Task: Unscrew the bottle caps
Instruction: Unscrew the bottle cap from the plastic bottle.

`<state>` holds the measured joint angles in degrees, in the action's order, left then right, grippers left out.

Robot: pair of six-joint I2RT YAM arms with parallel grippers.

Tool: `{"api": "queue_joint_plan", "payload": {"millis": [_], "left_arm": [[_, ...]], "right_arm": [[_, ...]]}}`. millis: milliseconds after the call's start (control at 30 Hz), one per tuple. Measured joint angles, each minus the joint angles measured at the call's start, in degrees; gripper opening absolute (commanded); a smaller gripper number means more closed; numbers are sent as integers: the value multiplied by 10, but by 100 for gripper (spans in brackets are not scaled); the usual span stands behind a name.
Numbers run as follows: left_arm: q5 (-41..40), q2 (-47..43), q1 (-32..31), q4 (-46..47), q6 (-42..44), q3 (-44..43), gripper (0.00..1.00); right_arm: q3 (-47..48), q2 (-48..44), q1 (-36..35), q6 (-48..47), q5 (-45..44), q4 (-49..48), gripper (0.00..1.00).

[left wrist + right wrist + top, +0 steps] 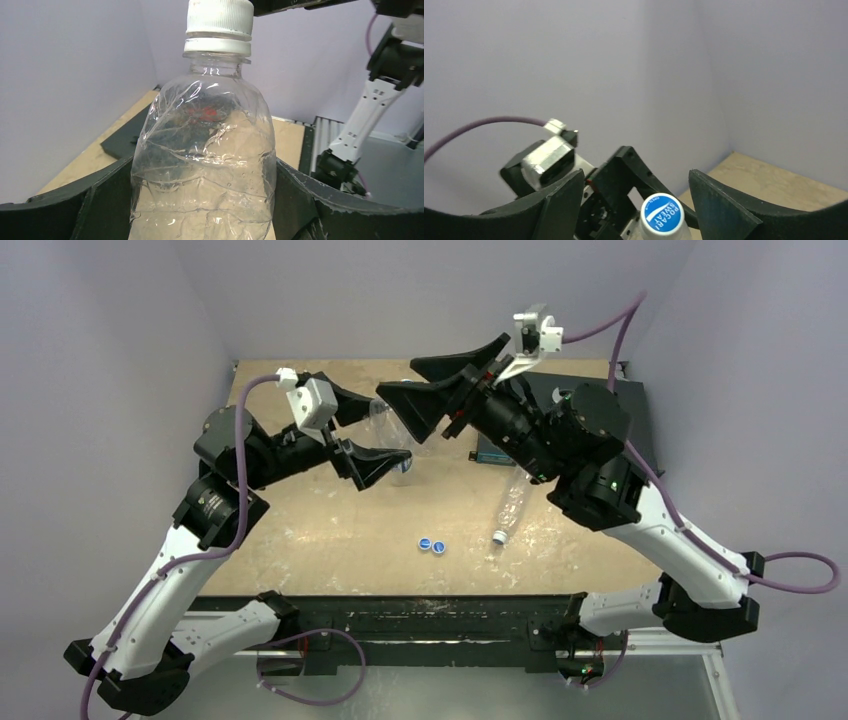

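Observation:
My left gripper (202, 200) is shut on the body of a clear, crinkled, unlabelled bottle (205, 150) and holds it upright. Its bottle cap (218, 20) is on the neck, white-sided with a blue printed top (662, 212). My right gripper (634, 187) hovers over that cap, open, one finger on each side and neither touching it. In the top view both grippers meet at the back middle of the table: left gripper (383, 432), right gripper (398, 380). Two loose blue bottle caps (431, 544) lie on the table in front.
Another clear bottle (511, 500) lies on its side by the right arm, neck toward the front. A dark flat box (495, 452) and a black mat (632, 400) sit at the back right. Purple walls close in the wooden table (320, 540).

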<state>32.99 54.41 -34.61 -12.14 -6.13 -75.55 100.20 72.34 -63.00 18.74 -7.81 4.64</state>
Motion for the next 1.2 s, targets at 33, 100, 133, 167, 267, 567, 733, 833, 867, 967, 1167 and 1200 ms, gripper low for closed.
{"api": "queue_joint_plan", "payload": {"millis": [33,100,133,167,267,567,733,833,867,967,1167,1200], "left_arm": [[-11,0,0,-2,6,0,0],[-33,0,0,-6,17,0,0],[-40,0,0,-8,24,0,0],[-47,0,0,-9,27,0,0],[-60,0,0,-9,36,0,0],[-68,0,0,-12,43,0,0],[-68,0,0,-12,43,0,0],[-65,-1,0,-13,41,0,0],[-64,-1,1,-13,42,0,0],[-50,-2,1,-11,35,0,0],[7,-4,7,10,-22,0,0],[19,-4,7,18,-34,0,0]], "right_arm": [[10,9,0,0,-21,15,74],[24,26,0,0,-53,34,70],[28,33,0,0,-67,41,68],[28,38,0,1,-79,48,65],[28,45,0,2,-100,60,56],[30,47,-2,9,-112,68,41],[29,45,-3,12,-110,65,2],[25,42,-2,7,-104,63,0],[24,42,-2,8,-100,61,0],[23,40,-2,3,-79,58,0],[23,32,8,-24,-8,46,0],[23,28,13,-26,14,46,0]]}}
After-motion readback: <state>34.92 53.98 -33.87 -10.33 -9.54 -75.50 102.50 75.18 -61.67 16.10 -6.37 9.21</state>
